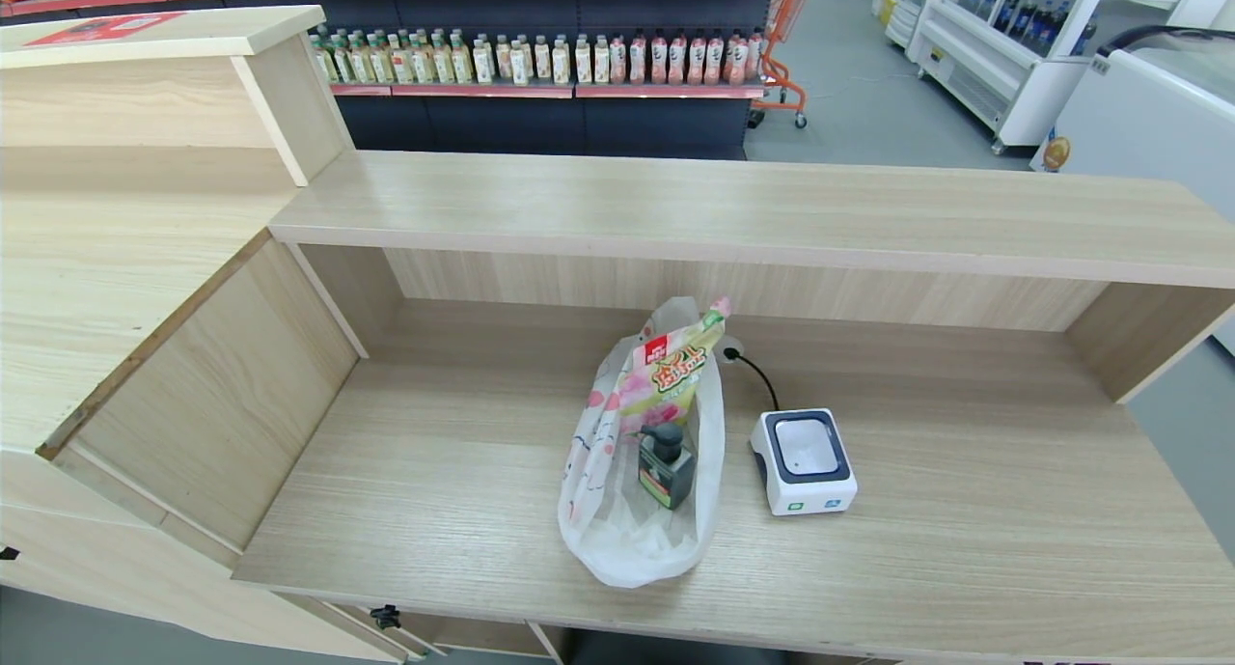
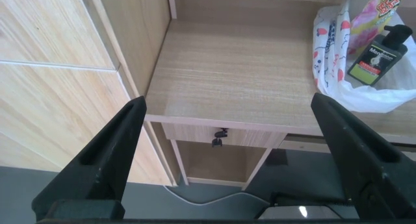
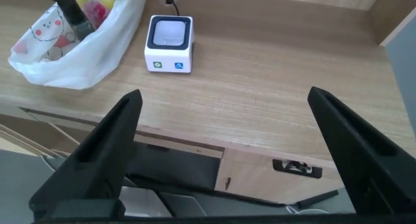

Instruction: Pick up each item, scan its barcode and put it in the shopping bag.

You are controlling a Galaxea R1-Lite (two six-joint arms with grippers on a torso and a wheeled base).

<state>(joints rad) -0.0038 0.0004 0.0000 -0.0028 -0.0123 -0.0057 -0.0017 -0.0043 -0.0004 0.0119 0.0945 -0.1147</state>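
A white plastic shopping bag (image 1: 632,530) lies on the wooden counter (image 1: 965,511) with its mouth wide. Inside it lie a pink-and-green pouch (image 1: 675,371) and a dark pump bottle (image 1: 666,464). A white barcode scanner (image 1: 804,459) stands just right of the bag. My left gripper (image 2: 227,159) is open, hanging off the counter's front edge, with the bag (image 2: 331,68) and bottle (image 2: 377,55) beyond it. My right gripper (image 3: 224,156) is open too, out past the front edge, facing the scanner (image 3: 169,43) and the bag (image 3: 71,55). Neither holds anything.
A raised shelf (image 1: 753,211) overhangs the back of the counter. A wooden side panel (image 1: 212,385) closes the left end, another (image 1: 1148,337) the right. The scanner's black cable (image 1: 757,371) runs to a hole in the counter top. A drawer lock (image 2: 220,138) sits under the front edge.
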